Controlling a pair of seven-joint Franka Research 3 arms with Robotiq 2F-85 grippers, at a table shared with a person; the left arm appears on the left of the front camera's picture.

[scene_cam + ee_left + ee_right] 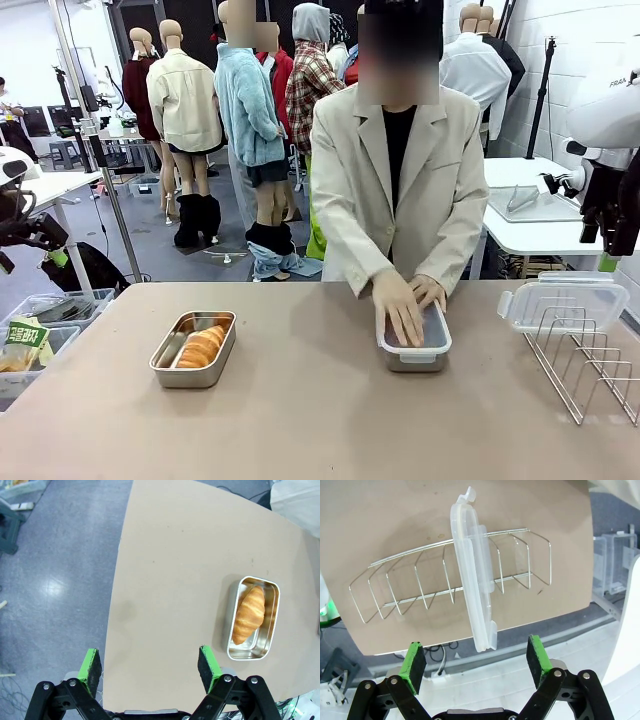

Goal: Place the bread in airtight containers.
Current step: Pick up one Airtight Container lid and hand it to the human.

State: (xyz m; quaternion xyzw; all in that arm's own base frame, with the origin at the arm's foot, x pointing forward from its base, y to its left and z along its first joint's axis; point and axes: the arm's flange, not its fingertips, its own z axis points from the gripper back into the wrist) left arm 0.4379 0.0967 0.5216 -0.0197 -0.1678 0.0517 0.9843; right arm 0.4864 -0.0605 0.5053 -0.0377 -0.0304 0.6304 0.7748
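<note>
One bread roll, golden and ridged, lies in an open steel container on the table's left part. In the left wrist view the same bread roll and its container sit to the right of and beyond my left gripper, which is open and holds nothing, well above the table. A second container stands at mid-table with a clear lid on it; the person's two hands press on the lid and hide its contents. My right gripper hangs open above another clear lid.
The spare clear lid leans in a wire rack at the table's right end; the rack lies near the table edge. Bare tan table stretches in front. Plastic bins stand on the floor at the left.
</note>
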